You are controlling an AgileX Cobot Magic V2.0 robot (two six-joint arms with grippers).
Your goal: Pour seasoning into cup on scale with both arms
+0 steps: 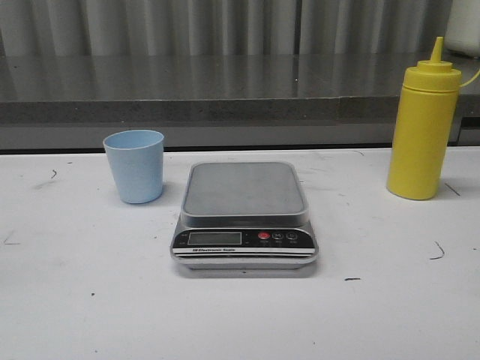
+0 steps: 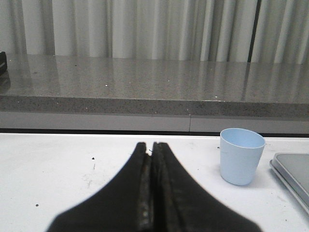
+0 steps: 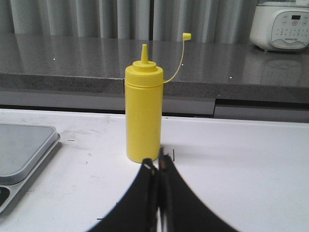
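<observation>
Seasoning (image 1: 422, 135) in its tall yellow squeeze bottle stands upright at the right side of the white table (image 1: 82, 300), well apart from the silver-grey scale (image 1: 244, 217) that sits in the middle with nothing on its steel platform. Left of the scale, near it but not touching, the pale blue cup (image 1: 135, 166) stands upright on the table. The left end effector (image 2: 150, 145) and right end effector (image 3: 157, 164) each have their fingers pressed together, gripping nothing.

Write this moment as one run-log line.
cup: on table, left of scale | bottle: upright, right | left tool: shut, empty | right tool: shut, empty
</observation>
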